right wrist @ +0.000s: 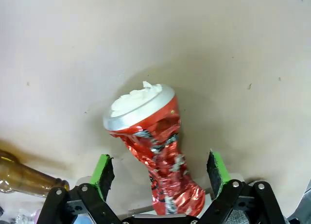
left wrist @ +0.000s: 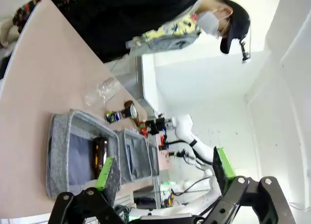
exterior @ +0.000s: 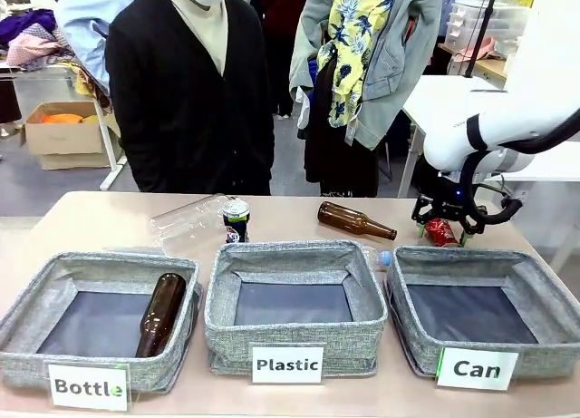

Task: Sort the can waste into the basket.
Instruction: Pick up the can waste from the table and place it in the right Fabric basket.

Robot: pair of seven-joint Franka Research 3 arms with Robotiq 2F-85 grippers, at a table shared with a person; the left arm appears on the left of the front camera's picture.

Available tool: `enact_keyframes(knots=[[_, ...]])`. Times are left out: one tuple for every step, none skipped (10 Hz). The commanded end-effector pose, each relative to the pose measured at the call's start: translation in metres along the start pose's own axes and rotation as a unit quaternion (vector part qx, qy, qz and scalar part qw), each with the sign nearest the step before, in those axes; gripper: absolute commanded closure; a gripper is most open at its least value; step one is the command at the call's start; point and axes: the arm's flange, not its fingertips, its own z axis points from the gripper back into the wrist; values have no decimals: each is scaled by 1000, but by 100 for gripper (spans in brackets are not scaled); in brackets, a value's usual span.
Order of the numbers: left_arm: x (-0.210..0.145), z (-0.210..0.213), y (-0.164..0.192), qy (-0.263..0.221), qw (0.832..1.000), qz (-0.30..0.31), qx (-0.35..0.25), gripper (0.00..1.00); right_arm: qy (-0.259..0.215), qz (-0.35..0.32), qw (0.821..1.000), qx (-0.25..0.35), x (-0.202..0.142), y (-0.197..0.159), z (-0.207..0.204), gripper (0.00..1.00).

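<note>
Grey woven baskets stood in a row along the near edge of the table (exterior: 100,209). On the left, the Bottle basket (exterior: 27,350) had a brown glass bottle (exterior: 161,314) lying in it, propped against its right wall. The left tool (left wrist: 164,166) hung in the air at that end, its green-padded fingers (left wrist: 104,168) spread wide with nothing between them. Across the table a person (exterior: 190,92) in a black cardigan stood facing us. Behind the baskets a clear plastic bottle (exterior: 188,220) lay on its side, and just beside it the black can (exterior: 236,220) stood upright on the table. The Plastic basket (exterior: 227,332) sat in the middle of the row. Further right a second brown bottle (exterior: 355,220) lay flat, neck pointing right, and a clear bottle with a blue cap (exterior: 379,257) was tucked between the middle basket and the Can basket (exterior: 544,359). The crushed red can (exterior: 441,231) lay on the table just behind that last basket's far rim. The right tool (exterior: 444,220) sat low over it with its jaws spread, one green pad on either side of the can's crumpled waist and neither one touching it, the silver end pointing away from the wrist
</note>
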Motion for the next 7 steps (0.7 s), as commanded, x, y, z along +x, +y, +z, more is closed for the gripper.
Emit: enact_keyframes(knots=[[-11,-30,10,51,999,11,15,0,-9,-19,1000,-12,4,2,5,0],[-15,-49,23,72,997,19,35,0,-12,-20,1000,-17,3,1,4,0],[-19,-72,40,100,992,38,63,0,-16,-18,999,-23,3,1,4,0],[-25,-97,63,148,982,59,97,0,-15,-14,999,-27,3,2,3,0],[-32,-115,84,169,974,81,131,0,-13,-11,999,-28,3,1,2,0],[-38,-127,101,185,966,99,153,0,-15,-7,999,-29,2,0,1,0],[-41,-132,109,199,961,104,163,0,-15,-6,999,-28,2,0,1,0]])
